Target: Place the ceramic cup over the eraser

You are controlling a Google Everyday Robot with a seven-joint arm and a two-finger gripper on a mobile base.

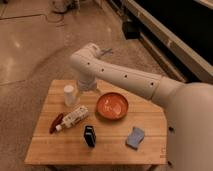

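Observation:
The small white ceramic cup (69, 95) stands upright on the left part of the wooden table (50, 150). The black eraser (90, 136) stands near the table's front middle, well apart from the cup. My arm reaches in from the right, bends above the table's back edge and comes down. My gripper (86, 87) is at its lower end, just right of the cup and behind it, between the cup and the orange bowl. It holds nothing that I can see.
An orange bowl (112, 106) sits at the table's middle. A white labelled bottle (73, 117) beside a dark-red object lies between cup and eraser. A light-blue pad (135, 137) lies front right. The floor surrounds the table.

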